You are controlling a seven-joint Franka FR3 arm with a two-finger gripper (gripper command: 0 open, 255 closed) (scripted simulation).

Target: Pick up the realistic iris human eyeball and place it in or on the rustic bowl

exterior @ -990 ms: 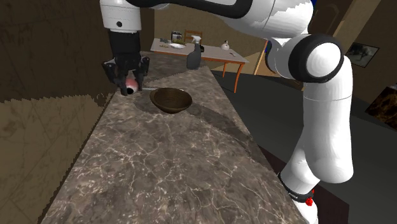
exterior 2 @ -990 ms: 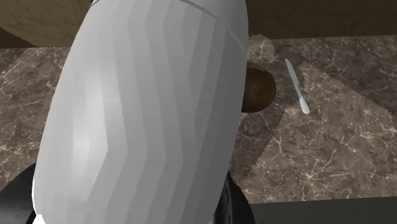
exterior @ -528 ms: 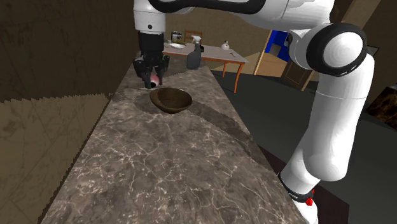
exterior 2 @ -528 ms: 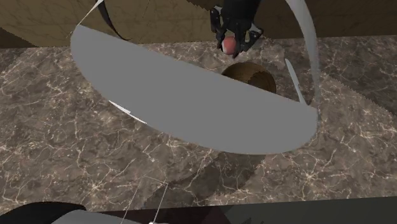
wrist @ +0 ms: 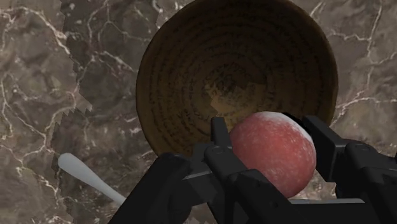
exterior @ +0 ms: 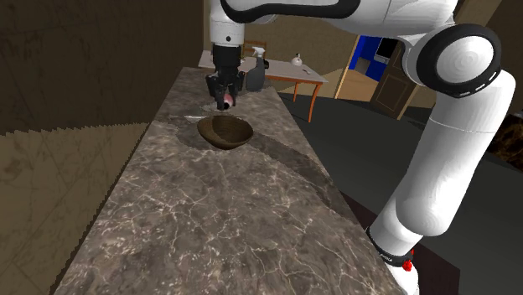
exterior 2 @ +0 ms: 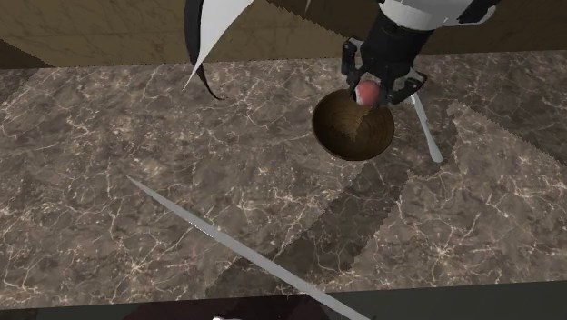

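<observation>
A white robot arm [exterior: 453, 126] with dark joints reaches across a long counter of dark brown marble with pale veins [exterior: 209, 218]. Its black two-finger gripper [exterior: 224, 100] points down. The jaws pinch a reddish-pink, mottled ball, the eyeball [exterior: 225, 103], one finger on each side.

The eyeball hangs in the air, clear of the counter. It is just over the far rim of a round brown bowl with ridged rings inside [exterior: 225, 132]. In the wrist view the eyeball [wrist: 273, 156] sits between the fingers, with the bowl [wrist: 235, 63] below and the marble [wrist: 38, 76] around it. From the second exterior view, the eyeball [exterior 2: 367, 93] overlaps the bowl's [exterior 2: 350, 132] upper right rim.

A slim white utensil [exterior 2: 427, 132] lies flat on the counter just beside the bowl. A dark grey spray bottle [exterior: 256, 75] stands upright near the counter's far end.

Beyond the counter is a light wooden table [exterior: 285, 74] carrying small items, a dark grey floor [exterior: 360, 159], dim brown walls and a bright blue panel [exterior: 369, 54].
</observation>
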